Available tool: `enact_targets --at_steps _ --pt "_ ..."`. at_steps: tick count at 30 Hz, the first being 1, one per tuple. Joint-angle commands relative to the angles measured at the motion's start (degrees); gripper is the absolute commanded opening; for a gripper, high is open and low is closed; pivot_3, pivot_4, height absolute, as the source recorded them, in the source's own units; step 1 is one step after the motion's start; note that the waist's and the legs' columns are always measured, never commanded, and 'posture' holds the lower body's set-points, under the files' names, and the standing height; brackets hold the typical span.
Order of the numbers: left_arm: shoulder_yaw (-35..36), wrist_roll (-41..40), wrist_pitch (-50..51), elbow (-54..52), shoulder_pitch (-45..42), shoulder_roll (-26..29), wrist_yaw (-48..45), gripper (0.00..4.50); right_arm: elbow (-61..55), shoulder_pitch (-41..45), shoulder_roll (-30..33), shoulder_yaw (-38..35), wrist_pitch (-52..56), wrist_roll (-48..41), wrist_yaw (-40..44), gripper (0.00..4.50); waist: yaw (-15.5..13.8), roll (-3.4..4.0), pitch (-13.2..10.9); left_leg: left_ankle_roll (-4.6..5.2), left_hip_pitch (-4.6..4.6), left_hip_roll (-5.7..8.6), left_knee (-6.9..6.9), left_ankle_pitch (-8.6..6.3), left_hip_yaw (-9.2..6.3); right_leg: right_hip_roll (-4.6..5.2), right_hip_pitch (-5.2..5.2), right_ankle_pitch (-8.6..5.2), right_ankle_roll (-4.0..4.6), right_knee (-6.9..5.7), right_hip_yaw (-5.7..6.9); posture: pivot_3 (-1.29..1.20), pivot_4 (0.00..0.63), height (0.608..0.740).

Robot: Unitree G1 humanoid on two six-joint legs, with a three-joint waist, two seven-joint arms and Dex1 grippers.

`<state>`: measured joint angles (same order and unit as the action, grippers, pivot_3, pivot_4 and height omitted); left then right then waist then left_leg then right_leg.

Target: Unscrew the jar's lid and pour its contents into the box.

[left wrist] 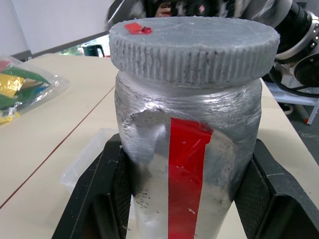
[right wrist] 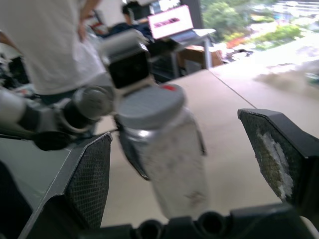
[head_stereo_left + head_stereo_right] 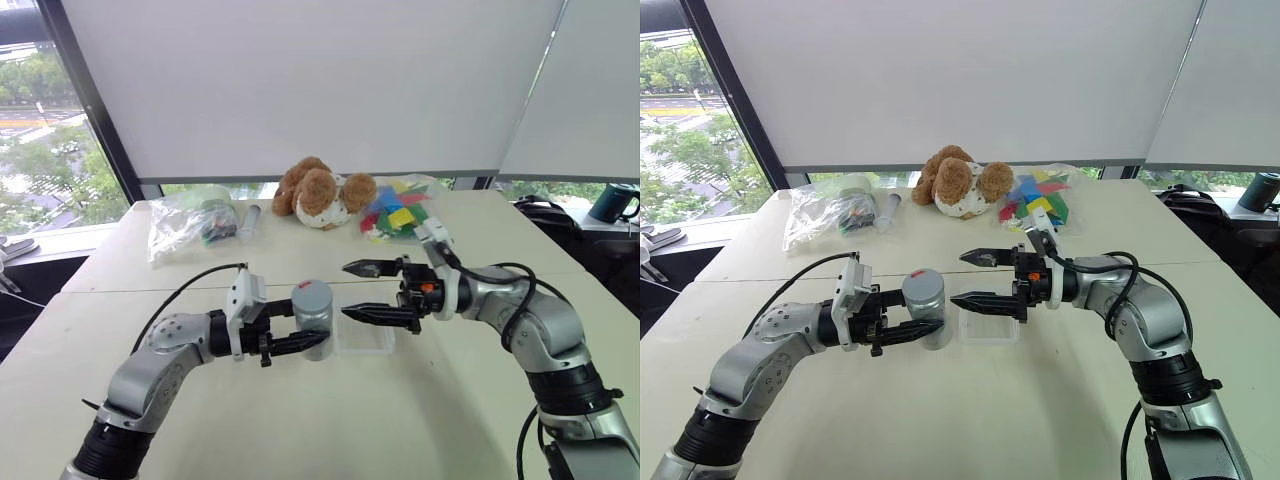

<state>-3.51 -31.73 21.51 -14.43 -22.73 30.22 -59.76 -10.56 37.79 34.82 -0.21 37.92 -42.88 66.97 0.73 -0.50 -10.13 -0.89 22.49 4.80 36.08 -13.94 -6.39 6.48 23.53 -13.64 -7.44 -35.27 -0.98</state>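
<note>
Left gripper [image 3: 290, 345] pinching the crinkled silver-grey jar [image 3: 314, 320], ridged lid [image 1: 194, 47] on, glossy red strip down its side, clear rounded box [image 3: 365, 338] probably just beside at 3 o'clock, right gripper [image 3: 362, 291] spread wide, empty

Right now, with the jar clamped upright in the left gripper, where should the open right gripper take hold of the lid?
Grip the lid by its ribbed rim, coming level from the jar's right side with the right gripper. The rim overhangs the neck and stands clear above the left gripper, which is shut on the body.
</note>
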Motion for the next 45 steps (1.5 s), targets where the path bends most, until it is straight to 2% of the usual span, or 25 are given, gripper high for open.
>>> enact_targets --at_steps 1,11,20,26,45 --pt "1.4 -0.6 -1.3 -1.9 0.1 0.3 -0.2 2.06 -4.3 1.5 -0.9 -1.3 0.6 -3.2 -0.7 4.43 -0.1 0.0 0.0 0.0 0.0 0.0 0.01 0.0 0.0 0.0 -0.01 0.0 0.0 0.0 0.0 0.0 0.15 0.74" --pt "0.5 -0.2 -2.4 -1.0 -0.4 -0.2 -0.8 2.06 -3.2 9.2 -6.4 6.9 0.9 4.2 -8.3 4.43 -0.1 0.0 0.0 0.0 0.01 0.01 0.01 0.0 -0.01 0.01 0.02 0.0 0.0 0.01 0.0 0.0 0.15 0.74" --pt "0.0 0.4 -2.8 -1.1 -0.5 -0.8 -0.9 2.06 0.2 12.0 -8.5 10.5 0.5 7.7 -7.3 4.43 0.0 0.0 0.0 0.0 0.01 0.03 0.01 0.0 -0.01 0.01 0.02 0.0 0.0 0.0 0.0 0.0 0.15 0.74" --pt "0.0 0.6 -2.8 -1.1 -0.4 -0.8 -1.0 2.06 1.8 13.0 -10.0 10.1 1.1 8.0 -7.8 4.43 0.0 0.0 0.0 -0.01 0.01 0.03 -0.01 0.0 -0.03 0.0 0.05 0.0 0.0 -0.03 0.01 0.0 0.15 0.74" --pt "0.2 1.3 -3.6 -0.9 0.4 -0.8 -1.0 2.06 1.8 9.3 -4.3 7.3 2.5 6.9 -4.0 4.43 0.0 0.0 0.0 0.0 0.01 0.04 0.0 0.0 -0.02 0.01 0.03 0.0 0.0 -0.03 0.0 0.0 0.15 0.74"
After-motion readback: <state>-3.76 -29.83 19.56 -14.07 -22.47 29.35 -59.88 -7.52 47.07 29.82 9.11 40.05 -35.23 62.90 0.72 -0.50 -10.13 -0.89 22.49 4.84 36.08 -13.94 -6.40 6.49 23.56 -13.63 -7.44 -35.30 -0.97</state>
